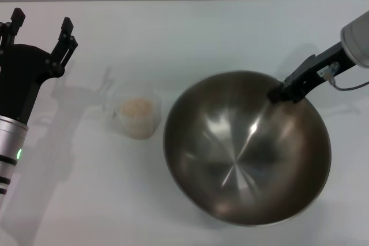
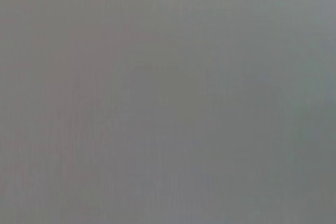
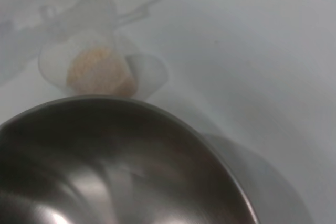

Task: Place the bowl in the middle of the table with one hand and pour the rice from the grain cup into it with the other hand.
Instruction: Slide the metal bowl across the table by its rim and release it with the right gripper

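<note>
The steel bowl [image 1: 248, 148] sits right of the table's middle, and its inside is bare. My right gripper [image 1: 283, 93] reaches in from the upper right and is shut on the bowl's far right rim. The grain cup [image 1: 137, 117] stands upright just left of the bowl, and the rice [image 1: 136, 108] fills only its lower part. My left gripper [image 1: 42, 22] is open and empty at the far left, well apart from the cup. In the right wrist view the bowl's rim [image 3: 157, 114] is close up, with the cup [image 3: 100, 69] and the rice [image 3: 97, 72] beyond it.
The white table [image 1: 190, 38] stretches bare behind the cup and bowl and in front of the cup. The left wrist view shows only a plain grey surface.
</note>
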You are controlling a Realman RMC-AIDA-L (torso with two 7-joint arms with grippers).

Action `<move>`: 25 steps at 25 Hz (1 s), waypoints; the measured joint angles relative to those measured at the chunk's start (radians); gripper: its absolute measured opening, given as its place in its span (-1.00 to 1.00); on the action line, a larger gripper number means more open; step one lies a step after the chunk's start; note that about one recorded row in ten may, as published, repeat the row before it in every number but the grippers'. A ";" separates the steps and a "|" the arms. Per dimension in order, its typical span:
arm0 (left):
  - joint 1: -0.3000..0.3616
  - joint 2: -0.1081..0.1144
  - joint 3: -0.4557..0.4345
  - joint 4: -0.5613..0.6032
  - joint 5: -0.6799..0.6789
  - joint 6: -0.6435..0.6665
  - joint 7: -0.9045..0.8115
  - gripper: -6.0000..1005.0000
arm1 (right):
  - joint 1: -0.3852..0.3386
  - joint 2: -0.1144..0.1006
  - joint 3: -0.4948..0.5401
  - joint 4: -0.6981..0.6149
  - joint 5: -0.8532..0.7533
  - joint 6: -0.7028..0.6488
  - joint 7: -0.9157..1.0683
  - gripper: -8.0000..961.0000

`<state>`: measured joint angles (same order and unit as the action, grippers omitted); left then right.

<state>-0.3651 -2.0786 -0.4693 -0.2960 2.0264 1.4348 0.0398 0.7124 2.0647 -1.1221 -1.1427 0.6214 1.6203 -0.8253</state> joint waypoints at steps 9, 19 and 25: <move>0.006 0.000 0.002 -0.002 0.000 0.004 0.000 0.62 | 0.039 0.008 -0.028 0.065 -0.033 -0.026 0.004 -0.91; 0.012 0.000 0.003 -0.002 0.000 0.005 -0.002 0.62 | 0.049 0.010 -0.072 0.071 -0.059 -0.054 0.026 -0.88; 0.014 0.000 0.003 -0.002 0.000 0.006 -0.002 0.61 | 0.043 0.012 -0.123 0.018 -0.055 -0.057 0.029 -0.86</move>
<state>-0.3512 -2.0786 -0.4663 -0.2976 2.0263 1.4410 0.0377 0.7553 2.0770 -1.2447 -1.1246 0.5667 1.5635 -0.7958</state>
